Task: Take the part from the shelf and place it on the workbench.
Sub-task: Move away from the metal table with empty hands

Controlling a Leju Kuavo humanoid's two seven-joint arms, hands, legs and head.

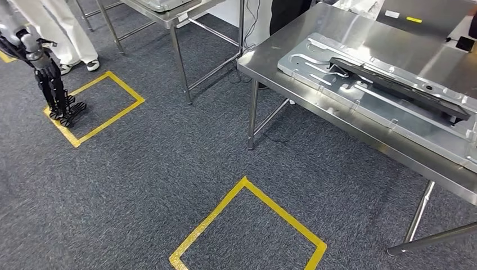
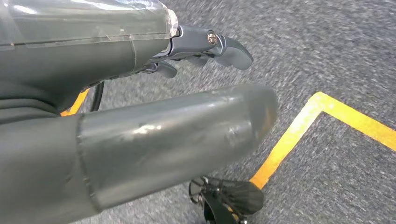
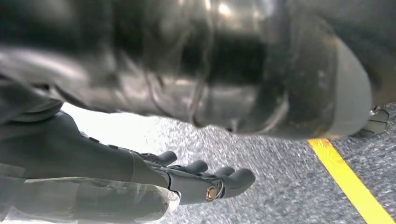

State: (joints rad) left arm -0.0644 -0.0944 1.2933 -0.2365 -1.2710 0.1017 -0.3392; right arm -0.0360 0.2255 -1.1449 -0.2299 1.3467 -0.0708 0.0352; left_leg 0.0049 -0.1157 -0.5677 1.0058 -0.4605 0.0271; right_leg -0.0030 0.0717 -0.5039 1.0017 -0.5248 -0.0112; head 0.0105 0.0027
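A grey sheet-metal panel (image 1: 360, 84) lies flat on the steel workbench (image 1: 337, 25) at the right, and a long black piece (image 1: 405, 84) rests across it. My left hand (image 1: 55, 84) hangs far from the bench at the left, over a yellow floor square, with its fingers slanting down and nothing in them. The left wrist view shows the same hand (image 2: 140, 116) above the carpet, thumb and fingers (image 2: 224, 46) apart. In the right wrist view my right hand (image 3: 210, 84) is also empty over the carpet, its fingers (image 3: 205, 179) loosely spread.
A person in white trousers (image 1: 62, 34) stands at the top left. A second steel table (image 1: 169, 14) stands at the back, with a person in dark clothes (image 1: 287, 14) behind it. Yellow tape squares (image 1: 247, 185) mark the grey carpet. The workbench legs (image 1: 253, 112) reach the floor nearby.
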